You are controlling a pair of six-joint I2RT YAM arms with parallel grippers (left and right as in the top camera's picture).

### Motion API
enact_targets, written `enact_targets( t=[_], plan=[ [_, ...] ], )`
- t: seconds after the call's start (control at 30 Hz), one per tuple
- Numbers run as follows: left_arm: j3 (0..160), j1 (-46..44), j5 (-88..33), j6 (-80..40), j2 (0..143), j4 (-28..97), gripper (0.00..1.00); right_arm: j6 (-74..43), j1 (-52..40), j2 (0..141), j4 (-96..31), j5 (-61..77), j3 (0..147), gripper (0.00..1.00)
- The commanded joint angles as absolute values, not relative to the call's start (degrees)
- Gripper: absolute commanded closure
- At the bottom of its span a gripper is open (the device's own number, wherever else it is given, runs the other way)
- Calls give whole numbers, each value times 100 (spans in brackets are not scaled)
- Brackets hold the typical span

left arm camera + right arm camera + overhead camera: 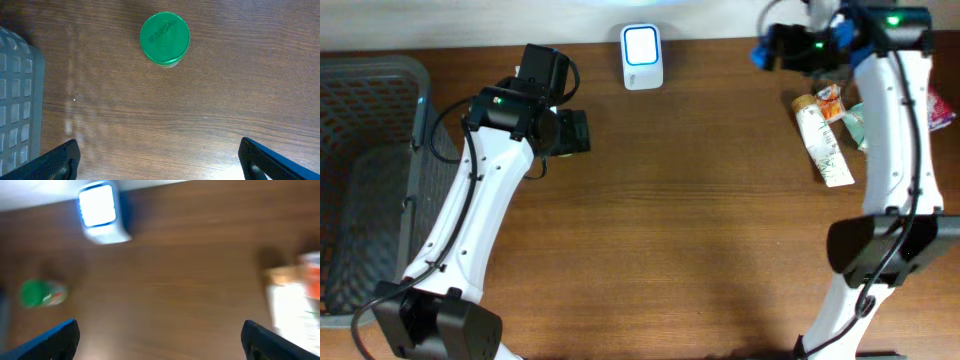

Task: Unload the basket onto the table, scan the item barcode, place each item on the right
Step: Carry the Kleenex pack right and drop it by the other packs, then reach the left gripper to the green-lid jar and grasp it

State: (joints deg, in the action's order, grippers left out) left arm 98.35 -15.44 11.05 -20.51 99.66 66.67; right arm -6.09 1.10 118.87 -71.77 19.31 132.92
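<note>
Green lid up, the jar stands upright on the wooden table, seen from straight above in the left wrist view, touching nothing. In the overhead view it is hidden under the left arm. The blurred right wrist view shows it as a small green-topped shape, well apart from the scanner. The left gripper hangs above the wood near the jar with its fingers spread wide and nothing between them; from overhead it sits left of the table's centre. A grey mesh basket lies just to the jar's left and fills the table's left edge. The white scanner, its window lit, stands at the far edge of the table, near the middle. The right gripper hovers at the far right, and its wrist view shows it with fingers wide apart and empty. Below that arm lie a pale tube and several packets close together.
</note>
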Motion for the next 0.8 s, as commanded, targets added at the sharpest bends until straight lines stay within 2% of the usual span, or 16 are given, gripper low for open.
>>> enact_targets(
  t=[0.0,0.1,0.53,0.67,0.77],
  plan=[
    [9830,-1522,1186,-1962,9953,6672,1,-646,-456,11972,-7312,1841,13122,1],
    [9830,-1522,1184,-1962,9953,6672,1,-648,-915,11972,-7354,687,13100,1],
    [9830,-1522,1068,-2049,9953,6619,1,-648,-969,11972,-7354,683,13102,1],
    [9830,-1522,-379,-2137,9953,6292,1,-648,-969,11972,-7354,683,13102,1],
    [9830,-1516,8,-1551,9953,5452,1,-648,-969,11972,-7354,683,13100,1]
  ],
)
